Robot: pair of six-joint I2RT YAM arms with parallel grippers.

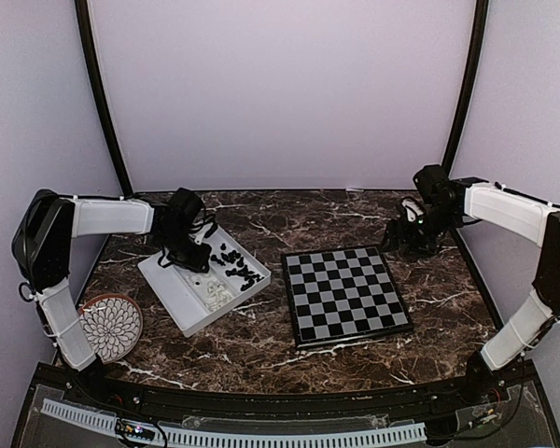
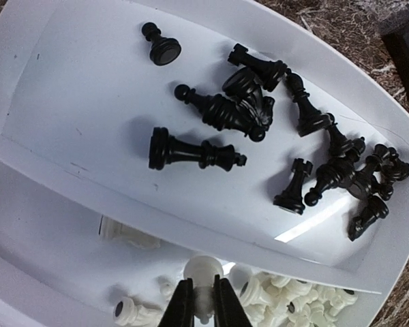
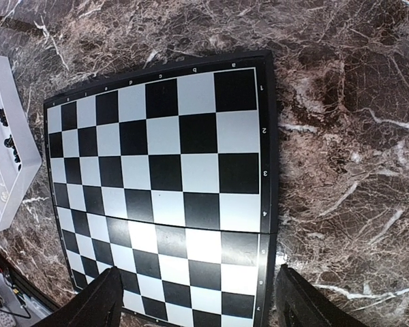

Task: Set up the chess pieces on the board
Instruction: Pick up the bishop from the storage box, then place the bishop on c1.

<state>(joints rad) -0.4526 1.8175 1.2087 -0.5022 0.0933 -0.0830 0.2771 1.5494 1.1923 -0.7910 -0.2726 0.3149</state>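
Observation:
The chessboard [image 1: 346, 294] lies bare at the table's middle right; it also fills the right wrist view [image 3: 163, 184]. A white divided tray [image 1: 182, 303] holds black pieces [image 1: 233, 263] in its far compartment and white pieces [image 1: 215, 294] in the middle one. My left gripper [image 1: 189, 257] is over the tray. In the left wrist view it [image 2: 203, 306] is shut on a white pawn [image 2: 203, 274] just above the white pile [image 2: 293, 303]. Several black pieces [image 2: 245, 109] lie toppled beyond the divider. My right gripper [image 1: 411, 238] hovers open and empty past the board's far right corner.
A round patterned plate [image 1: 112, 326] lies at the near left by the left arm's base. Dark marble table [image 1: 261, 359] surrounds the board. Curved dark posts and pale walls enclose the back and sides.

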